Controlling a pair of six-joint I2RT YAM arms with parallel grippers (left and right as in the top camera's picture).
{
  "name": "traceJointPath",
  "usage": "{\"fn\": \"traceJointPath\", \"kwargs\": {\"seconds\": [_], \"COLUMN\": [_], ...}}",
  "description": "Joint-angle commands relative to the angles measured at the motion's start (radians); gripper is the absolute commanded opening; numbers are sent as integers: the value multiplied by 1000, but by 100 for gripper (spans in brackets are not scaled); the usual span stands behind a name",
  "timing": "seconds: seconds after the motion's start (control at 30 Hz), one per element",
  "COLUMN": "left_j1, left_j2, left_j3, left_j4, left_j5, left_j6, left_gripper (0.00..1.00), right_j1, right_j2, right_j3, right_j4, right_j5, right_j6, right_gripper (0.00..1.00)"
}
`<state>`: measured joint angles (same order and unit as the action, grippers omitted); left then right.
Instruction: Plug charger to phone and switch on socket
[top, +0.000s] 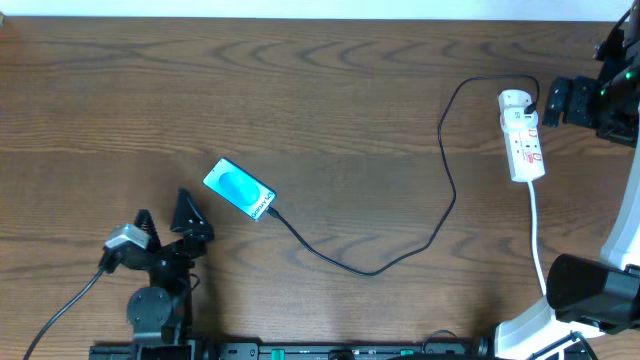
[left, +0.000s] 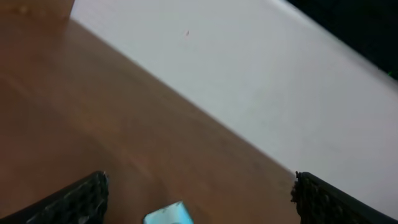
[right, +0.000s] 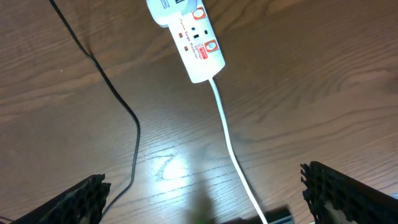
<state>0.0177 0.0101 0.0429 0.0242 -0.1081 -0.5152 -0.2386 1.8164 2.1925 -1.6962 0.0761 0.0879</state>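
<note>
I work over one brown wood-grain table (top: 300, 90), bare wood between a few things; along its far edge runs a pale strip (top: 320, 8), and my left wrist view shows that same white surface (left: 261, 74) beyond the edge, with darkness past it. Counting from the left: one left gripper (top: 165, 222) of mine, near the front edge, its jaws spread wide and holding nothing. Just beyond it, up and to the right, lies one phone (top: 239, 189), flat, set at a slant, cyan screen up; a corner of it peeks between my left fingers (left: 87, 199). One charger (top: 370, 271) meets the phone's right end, sags toward the front, then loops up to the head of the socket; whether its tip is seated in the phone I cannot tell. One socket (top: 523, 135) lies flat at the right, and one white cord (top: 537, 235) trails from it toward the front. My right gripper (right: 205, 186) hangs over that cord, jaws wide apart and empty.
</note>
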Motion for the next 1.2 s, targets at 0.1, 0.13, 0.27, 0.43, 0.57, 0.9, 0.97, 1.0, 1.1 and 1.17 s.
{"fn": "traceJointPath", "kwargs": {"seconds": [0.1,0.13,0.27,0.43,0.57,0.9,0.97,1.0,1.1,1.17], "left_j1": [5,5,5,5,5,5,5,5,5,5], "left_j2": [-9,-9,-9,-9,-6,-6,-6,-6,-6,-6], "left_j3": [-39,-39,-39,-39,-39,-39,-39,-39,-39,-39], "left_j4": [-91,-92,-93,-91,-91,-91,-91,-91,-91,-91], "left_j5": [-1,-1,19,21,21,21,21,21,21,21], "left_j6": [19,21,37,44,44,44,44,44,44,44], "left_gripper": [95,95,95,95,95,95,95,95,95,95], "right_j1": [5,5,5,5,5,5,5,5,4,5], "right_j2": [-23,-23,-23,-23,-23,-23,-23,-23,-23,-23], "right_j3": [7,7,7,7,7,7,7,7,7,7], "right_j4": [-1,-1,-1,-1,-1,-1,-1,-1,-1,-1], "right_j5": [8,8,8,8,8,8,8,8,8,8], "right_j6": [12,12,12,12,12,12,12,12,12,12], "right_gripper": [99,99,99,99,99,99,99,99,99,99]}}
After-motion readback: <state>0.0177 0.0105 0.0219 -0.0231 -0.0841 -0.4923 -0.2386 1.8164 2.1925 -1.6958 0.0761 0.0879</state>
